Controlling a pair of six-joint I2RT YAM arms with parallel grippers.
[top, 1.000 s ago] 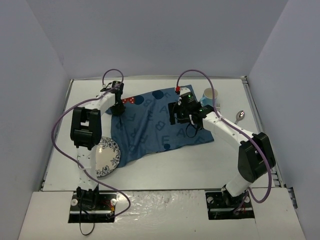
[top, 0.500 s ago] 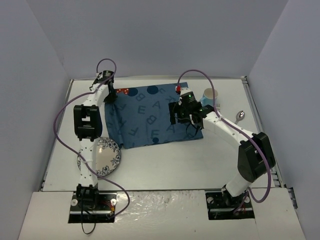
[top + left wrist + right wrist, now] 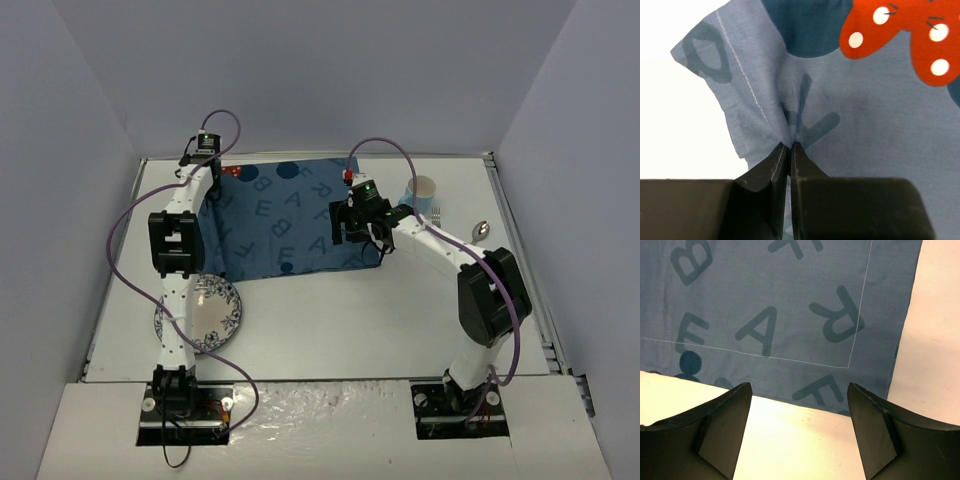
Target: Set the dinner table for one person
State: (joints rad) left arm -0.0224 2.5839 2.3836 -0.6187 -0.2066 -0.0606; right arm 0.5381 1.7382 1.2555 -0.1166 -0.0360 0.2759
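Observation:
The white dinner table (image 3: pixel 330 320) carries a dark blue lettered mat (image 3: pixel 290 225), spread flat at the back centre. My left gripper (image 3: pixel 213 172) is shut on the mat's far left corner. In the left wrist view the fingertips (image 3: pixel 791 146) pinch puckered cloth (image 3: pixel 865 125) next to a red dotted shape (image 3: pixel 900 30). My right gripper (image 3: pixel 356 232) is open and empty, low over the mat's right part. In the right wrist view it (image 3: pixel 799 390) straddles the mat's edge (image 3: pixel 765 300) near a corner, with bare table (image 3: pixel 805 440) under it.
A patterned plate (image 3: pixel 200 312) lies at the near left, partly under the left arm. A light blue cup (image 3: pixel 424 189), a fork (image 3: pixel 437 213) and a spoon (image 3: pixel 480 231) lie at the back right. Grey walls stand on three sides.
My left gripper has pulled the mat's corner toward the far left. The mat has slid back and flattened out. My right gripper has shifted slightly left and back.

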